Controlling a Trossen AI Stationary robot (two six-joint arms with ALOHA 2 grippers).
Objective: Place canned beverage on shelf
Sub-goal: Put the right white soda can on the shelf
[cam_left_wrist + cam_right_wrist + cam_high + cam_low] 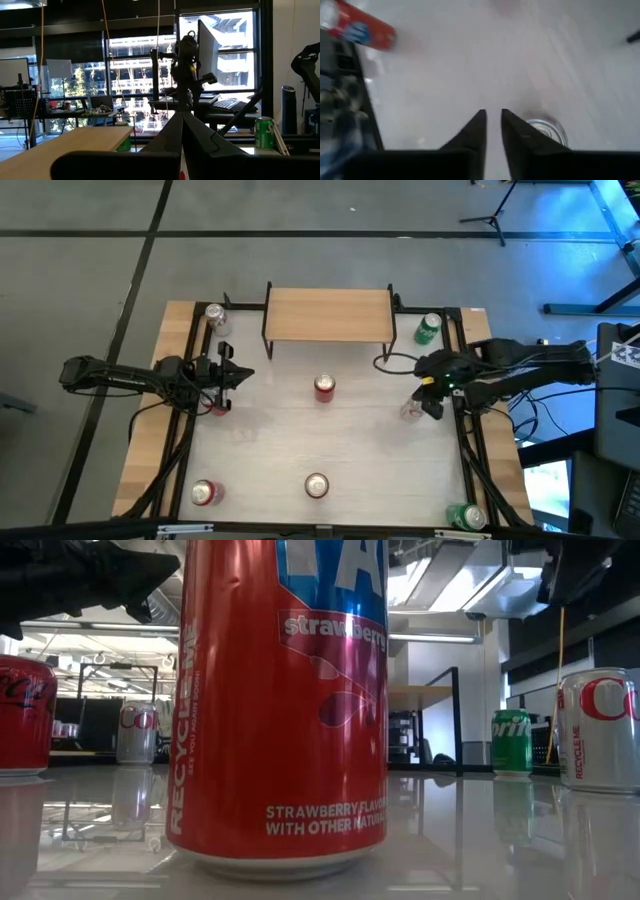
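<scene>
— So, where does the shelf (328,313) stand?
— At the far edge of the table (340,445), in the middle, its light-wood top bare on thin black legs.
— And the cans?
— A red can (324,387) stands upright near the table's centre, in front of the shelf and apart from it. A red strawberry can (316,485) sits at the near edge, right against the low camera. A green can (428,328) stands just right of the shelf, a silver one (215,316) to its left, and two more wait at the near corners.
— What is the right pincer (428,406) doing?
— It hangs over the table's right side, pointing down, its fingers (472,132) a narrow slit apart and holding nothing. A silver-topped can (548,131) stands just beside one fingertip.
— And the left pincer (222,375)?
— It hovers at the table's left side, fingers pressed together, empty. A red can (216,408) sits just below it.
</scene>
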